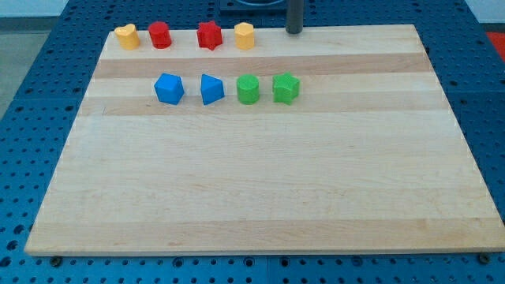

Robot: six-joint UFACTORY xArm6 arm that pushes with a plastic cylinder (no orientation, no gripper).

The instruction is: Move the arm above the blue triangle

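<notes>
The blue triangle [211, 89] lies on the wooden board [260, 189] in the second row, between a blue cube [169, 88] on its left and a green cylinder [248, 89] on its right. My tip [294, 31] is at the view's top edge of the board, up and to the right of the blue triangle, clear of all blocks. The closest block to it is a yellow hexagonal block [245, 35] on its left.
A green star [286, 87] ends the second row. The top row holds a yellow heart [126, 36], a red cylinder [160, 35] and a red star [209, 35]. The board rests on a blue perforated table [31, 118].
</notes>
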